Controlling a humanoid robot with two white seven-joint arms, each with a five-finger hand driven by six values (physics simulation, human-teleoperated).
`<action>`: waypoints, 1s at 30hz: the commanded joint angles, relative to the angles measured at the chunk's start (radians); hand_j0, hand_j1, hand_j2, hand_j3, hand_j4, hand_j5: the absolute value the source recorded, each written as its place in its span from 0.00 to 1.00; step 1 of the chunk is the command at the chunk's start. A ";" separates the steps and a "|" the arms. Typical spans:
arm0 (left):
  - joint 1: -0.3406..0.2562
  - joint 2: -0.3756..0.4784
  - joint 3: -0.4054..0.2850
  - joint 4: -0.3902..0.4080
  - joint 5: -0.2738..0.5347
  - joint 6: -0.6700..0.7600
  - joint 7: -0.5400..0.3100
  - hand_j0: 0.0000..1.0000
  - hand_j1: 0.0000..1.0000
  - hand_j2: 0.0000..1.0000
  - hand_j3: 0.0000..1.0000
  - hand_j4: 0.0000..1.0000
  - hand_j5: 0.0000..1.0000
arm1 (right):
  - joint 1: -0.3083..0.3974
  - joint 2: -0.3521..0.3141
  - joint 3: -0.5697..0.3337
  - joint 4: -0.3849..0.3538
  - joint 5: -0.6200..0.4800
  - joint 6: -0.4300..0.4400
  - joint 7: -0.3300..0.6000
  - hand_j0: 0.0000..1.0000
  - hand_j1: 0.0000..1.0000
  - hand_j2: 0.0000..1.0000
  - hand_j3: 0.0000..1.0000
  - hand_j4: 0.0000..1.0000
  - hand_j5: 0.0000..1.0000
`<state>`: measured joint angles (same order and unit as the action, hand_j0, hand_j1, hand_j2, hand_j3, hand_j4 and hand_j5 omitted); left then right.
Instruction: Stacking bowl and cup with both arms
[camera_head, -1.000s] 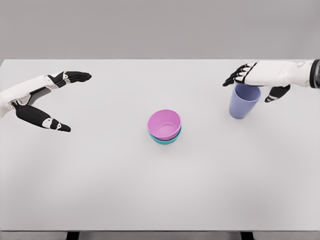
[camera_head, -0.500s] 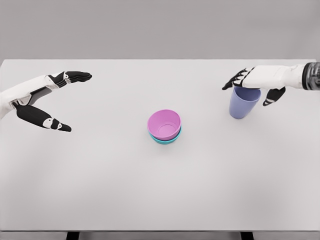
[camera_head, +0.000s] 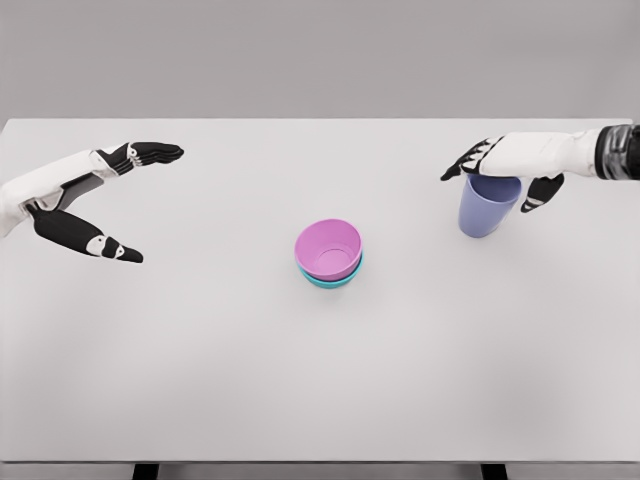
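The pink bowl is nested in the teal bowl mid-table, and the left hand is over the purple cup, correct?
Not quite. The head view shows the right hand over the purple cup; the left hand is open at the table's left side. The pink bowl does sit in the teal bowl.

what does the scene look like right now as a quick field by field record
surface: white table
centre: pink bowl nested in teal bowl
cup: lavender cup, upright, right of the bowls and apart from them
right hand: right hand over the cup's rim, fingers draped across it; a firm grasp cannot be told
left hand: left hand at the far left above the table, open, holding nothing
stack status: cup not yet in the bowls
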<state>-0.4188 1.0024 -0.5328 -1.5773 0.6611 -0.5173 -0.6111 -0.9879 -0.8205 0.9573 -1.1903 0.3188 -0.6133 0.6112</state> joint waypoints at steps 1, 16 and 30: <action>0.000 -0.004 0.001 0.003 0.008 0.002 0.000 1.00 1.00 1.00 1.00 1.00 1.00 | 0.000 0.003 0.001 0.006 -0.004 0.002 0.000 1.00 1.00 1.00 1.00 1.00 1.00; 0.000 -0.004 0.001 0.003 0.008 0.002 0.000 1.00 1.00 1.00 1.00 1.00 1.00 | 0.000 0.011 0.018 0.006 -0.006 0.002 0.000 0.74 0.74 0.74 0.74 0.74 0.74; 0.000 -0.005 0.001 0.003 0.008 0.002 0.000 1.00 1.00 1.00 1.00 1.00 1.00 | -0.021 0.027 -0.002 0.008 -0.021 0.002 0.000 0.57 0.57 0.57 0.57 0.57 0.57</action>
<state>-0.4188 0.9960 -0.5328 -1.5735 0.6610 -0.5172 -0.6111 -1.0109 -0.7951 0.9587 -1.1819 0.3034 -0.6136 0.6113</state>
